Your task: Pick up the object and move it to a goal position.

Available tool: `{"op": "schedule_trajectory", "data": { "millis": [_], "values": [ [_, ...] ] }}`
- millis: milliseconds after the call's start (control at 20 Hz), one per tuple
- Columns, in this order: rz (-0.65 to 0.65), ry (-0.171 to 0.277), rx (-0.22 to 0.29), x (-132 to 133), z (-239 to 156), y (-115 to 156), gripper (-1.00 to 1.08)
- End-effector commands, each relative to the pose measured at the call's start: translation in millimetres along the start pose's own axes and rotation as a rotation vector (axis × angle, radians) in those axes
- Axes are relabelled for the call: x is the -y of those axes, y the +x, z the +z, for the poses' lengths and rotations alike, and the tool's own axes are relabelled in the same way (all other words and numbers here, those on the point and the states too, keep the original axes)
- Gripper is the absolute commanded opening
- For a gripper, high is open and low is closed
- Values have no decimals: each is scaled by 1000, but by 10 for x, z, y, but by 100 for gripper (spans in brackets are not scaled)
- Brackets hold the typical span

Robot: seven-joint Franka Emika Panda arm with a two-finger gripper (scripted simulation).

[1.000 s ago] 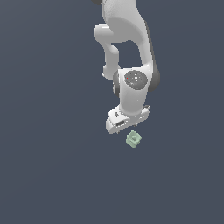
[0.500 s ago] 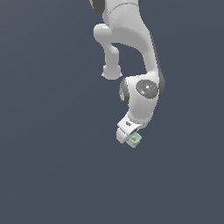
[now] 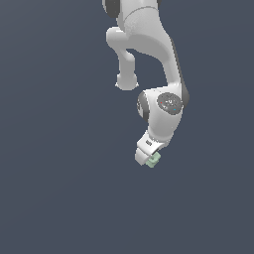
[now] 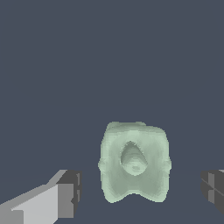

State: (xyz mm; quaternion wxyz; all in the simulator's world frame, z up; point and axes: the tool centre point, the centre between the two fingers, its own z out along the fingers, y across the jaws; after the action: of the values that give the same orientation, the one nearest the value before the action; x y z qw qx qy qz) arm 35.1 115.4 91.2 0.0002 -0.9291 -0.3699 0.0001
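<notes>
The object (image 4: pixel 134 162), a pale mint-green blocky piece with knobby edges, lies between the two fingertips (image 4: pixel 70 192) of the gripper (image 4: pixel 142 190) in the wrist view, its squarish hollow, with a rounded peg in the middle, facing the camera. There is a clear gap of bare surface on each side of it, so the jaws stand wide apart and neither pad touches it; the gripper holds nothing.

In the exterior view the gripper (image 3: pixel 147 155) is lowered right over the object (image 3: pixel 154 159), which peeks out beside the hand, a little below the middle of the plain dark grey surface (image 3: pixel 59 188) and well away from every edge. No lettering or brand can be read anywhere.
</notes>
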Motion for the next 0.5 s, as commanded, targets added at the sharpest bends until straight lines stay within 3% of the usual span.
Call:
{"op": "schedule_trajectory", "data": {
  "millis": [0,450],
  "values": [
    [0,0,0,-2,32,-3,100],
    [-5,0,0,8,444,-7,100]
  ]
}}
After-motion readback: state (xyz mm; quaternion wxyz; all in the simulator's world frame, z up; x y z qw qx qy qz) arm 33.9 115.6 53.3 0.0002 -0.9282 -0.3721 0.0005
